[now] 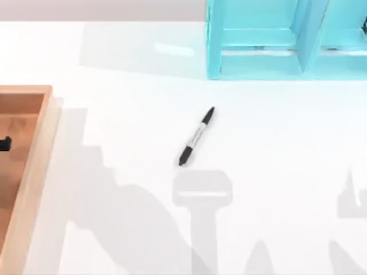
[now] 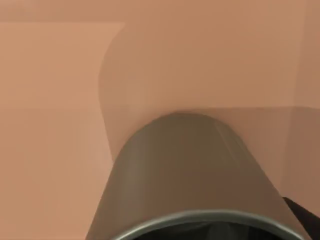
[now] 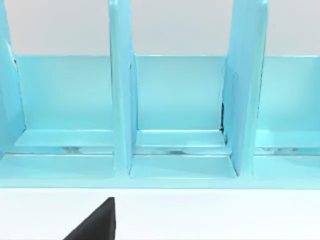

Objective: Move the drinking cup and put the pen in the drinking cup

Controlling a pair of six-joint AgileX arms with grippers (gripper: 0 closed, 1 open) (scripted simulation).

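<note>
Pen (image 1: pixel 196 136) lay mid-counter, long axis slanting toward the far right corner. Drinking cup (image 2: pixel 190 175) sat right under the left hand, seemingly inside the wooden tray (image 1: pixel 34 166) at the left edge; grip state impossible to tell.

- The pen (image 1: pixel 196 136) lies on the white table (image 1: pixel 275 172), and its pale middle section carries a thin line of dark printing along its length; the letters are too small to read.
- No lettering, label or number is on the drinking cup (image 2: pixel 190 175).
- The turquoise divider rack (image 3: pixel 165 115) has plain panels with no writing.
- The wooden tray (image 1: pixel 34 154) bears no marks or brand.
</note>
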